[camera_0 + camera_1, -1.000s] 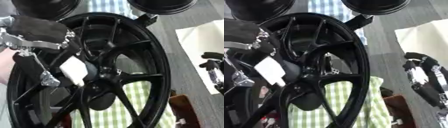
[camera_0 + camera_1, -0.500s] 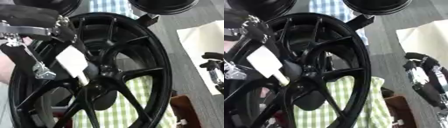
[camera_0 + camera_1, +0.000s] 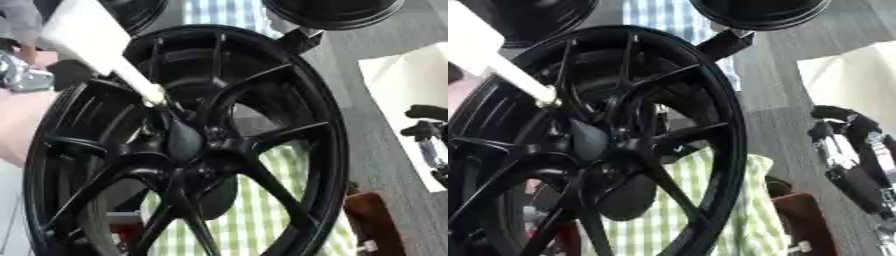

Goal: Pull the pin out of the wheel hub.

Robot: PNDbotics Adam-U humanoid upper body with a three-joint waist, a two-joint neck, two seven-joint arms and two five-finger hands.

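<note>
Grey flooring runs down the right of the left eye view, with a white sheet (image 3: 411, 90) at the right edge and green checked cloth (image 3: 254, 215) low in the middle. My black wheel hub (image 3: 188, 145) fills the frame, spokes meeting left of centre. The pale pin (image 3: 96, 42) slants from the upper left down to a narrow tip just beside the spokes; I judge it out of its hole, or nearly, with only carrying it clear left. A silver part of my left hand (image 3: 22, 75) shows at the left edge; I cannot tell how its fingers sit.

Over in the right eye view, my right hand (image 3: 850, 155) rests idle at the right edge, fingers relaxed and apart, holding nothing.
</note>
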